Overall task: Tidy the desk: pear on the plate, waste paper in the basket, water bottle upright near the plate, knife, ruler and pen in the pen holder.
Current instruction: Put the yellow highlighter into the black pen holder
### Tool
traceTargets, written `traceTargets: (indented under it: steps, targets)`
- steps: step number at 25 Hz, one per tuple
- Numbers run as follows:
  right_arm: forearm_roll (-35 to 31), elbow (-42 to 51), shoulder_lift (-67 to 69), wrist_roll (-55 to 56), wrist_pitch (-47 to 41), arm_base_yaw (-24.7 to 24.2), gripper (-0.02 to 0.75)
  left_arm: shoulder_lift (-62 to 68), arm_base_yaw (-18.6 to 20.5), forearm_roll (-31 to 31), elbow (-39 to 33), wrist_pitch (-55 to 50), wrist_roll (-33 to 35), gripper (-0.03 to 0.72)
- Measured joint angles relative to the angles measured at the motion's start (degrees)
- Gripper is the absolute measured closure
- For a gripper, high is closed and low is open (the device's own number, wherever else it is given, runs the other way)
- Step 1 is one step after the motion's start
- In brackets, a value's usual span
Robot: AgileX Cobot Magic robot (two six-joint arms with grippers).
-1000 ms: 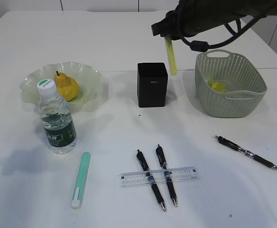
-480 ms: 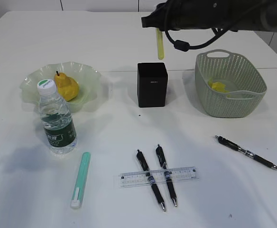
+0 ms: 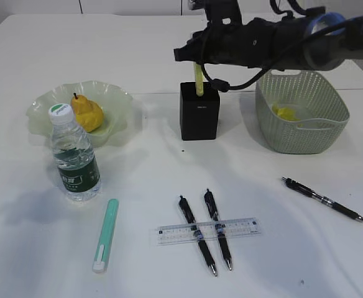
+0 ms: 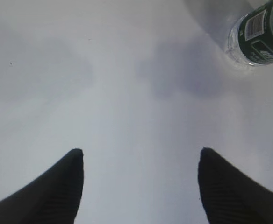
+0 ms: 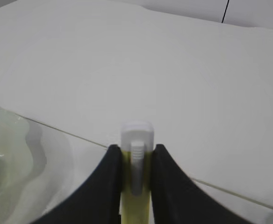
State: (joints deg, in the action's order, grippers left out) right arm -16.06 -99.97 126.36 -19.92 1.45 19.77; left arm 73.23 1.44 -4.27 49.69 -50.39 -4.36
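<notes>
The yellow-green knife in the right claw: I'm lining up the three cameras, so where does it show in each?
Exterior view: the yellow-green knife hangs upright at top centre, lower end in the pen holder.
Left wrist view: not in it; only the water bottle at top right and a strip of the green knife at the right edge.
Right wrist view: bottom centre, clamped in the right claw.
Shared landmark: the plate, also at the right wrist view's left edge.

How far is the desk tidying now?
Done: pear on the plate, water bottle upright beside it, yellow paper in the basket. In hand: right gripper lowers a yellow knife into the pen holder. Left: green knife, ruler, three pens.
</notes>
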Motion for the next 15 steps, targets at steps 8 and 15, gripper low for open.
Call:
traceTargets:
  steps: [8, 15]
  targets:
    - [0.00, 0.00, 1.86, 0.00, -3.09, 0.00, 0.571, 0.00, 0.00, 0.00, 0.00, 0.00, 0.00, 0.156]
    - [0.00, -0.04, 1.86, 0.00, -4.50, 0.00, 0.484, 0.00, 0.00, 0.00, 0.00, -0.38, 0.00, 0.158]
